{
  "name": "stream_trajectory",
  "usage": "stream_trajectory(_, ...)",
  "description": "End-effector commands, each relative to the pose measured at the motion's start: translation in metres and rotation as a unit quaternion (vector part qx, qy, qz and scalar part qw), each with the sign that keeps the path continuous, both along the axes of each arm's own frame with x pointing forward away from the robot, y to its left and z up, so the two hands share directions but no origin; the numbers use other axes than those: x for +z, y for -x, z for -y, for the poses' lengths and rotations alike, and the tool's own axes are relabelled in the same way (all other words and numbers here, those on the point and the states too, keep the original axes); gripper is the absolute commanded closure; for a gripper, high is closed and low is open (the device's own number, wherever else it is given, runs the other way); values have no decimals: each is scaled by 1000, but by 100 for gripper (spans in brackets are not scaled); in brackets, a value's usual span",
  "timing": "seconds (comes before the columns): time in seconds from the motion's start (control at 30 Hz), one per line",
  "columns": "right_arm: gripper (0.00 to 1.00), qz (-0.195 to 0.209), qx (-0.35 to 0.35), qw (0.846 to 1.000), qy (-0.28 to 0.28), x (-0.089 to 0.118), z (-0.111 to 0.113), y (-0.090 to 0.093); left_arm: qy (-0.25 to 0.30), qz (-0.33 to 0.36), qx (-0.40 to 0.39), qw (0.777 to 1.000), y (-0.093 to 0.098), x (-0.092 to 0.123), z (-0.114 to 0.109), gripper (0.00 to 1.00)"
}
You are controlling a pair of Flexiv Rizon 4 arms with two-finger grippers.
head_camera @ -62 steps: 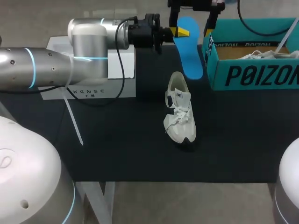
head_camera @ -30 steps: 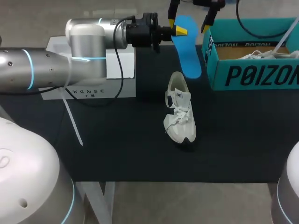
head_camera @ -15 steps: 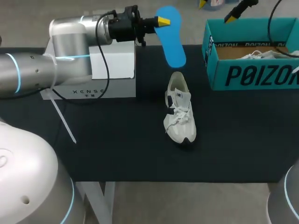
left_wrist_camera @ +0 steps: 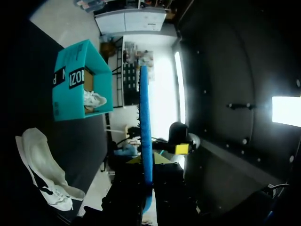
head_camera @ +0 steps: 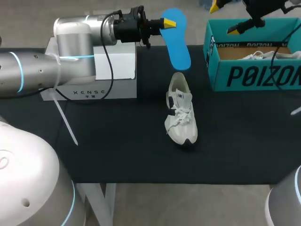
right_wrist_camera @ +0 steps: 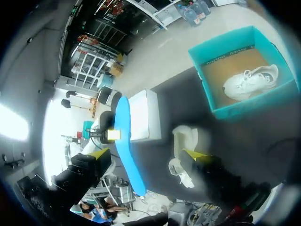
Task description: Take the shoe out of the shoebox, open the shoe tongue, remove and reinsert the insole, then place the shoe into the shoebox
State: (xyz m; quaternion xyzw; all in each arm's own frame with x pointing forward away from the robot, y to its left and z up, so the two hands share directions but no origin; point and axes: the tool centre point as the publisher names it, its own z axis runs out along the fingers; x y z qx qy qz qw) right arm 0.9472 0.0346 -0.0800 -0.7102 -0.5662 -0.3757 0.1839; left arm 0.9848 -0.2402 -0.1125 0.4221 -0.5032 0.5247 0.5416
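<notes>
Your left hand (head_camera: 168, 22) pinches one end of the blue insole (head_camera: 177, 42), held in the air above the desk (head_camera: 117, 141). The white shoe (head_camera: 180, 113) lies on the desk beside the teal shoebox (head_camera: 254, 75). Your right hand (head_camera: 224, 17), spread and empty, hangs by the shoebox's far corner.

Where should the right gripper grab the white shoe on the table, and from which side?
I'd take the shoe by its heel rim, coming down from above, one jaw inside the opening, one behind the heel. It sits sole-down, opening upward, heel toward the far edge; loose laces cover the middle.
</notes>
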Motion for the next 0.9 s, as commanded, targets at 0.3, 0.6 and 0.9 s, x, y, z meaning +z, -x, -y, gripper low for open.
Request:
stream_trajectory(0.3,0,27,99,920,-378,-18,5,-1,-5,-3,-9,1000,-5,2,-2,100)
stream_trajectory(0.6,0,80,203,913,-344,-3,-18,-12,8,-54,-51,997,-4,-1,4,100)
stream_trajectory(0.9,0,72,190,913,-353,-10,-15,-9,3,-50,-47,998,-4,-2,4,100)
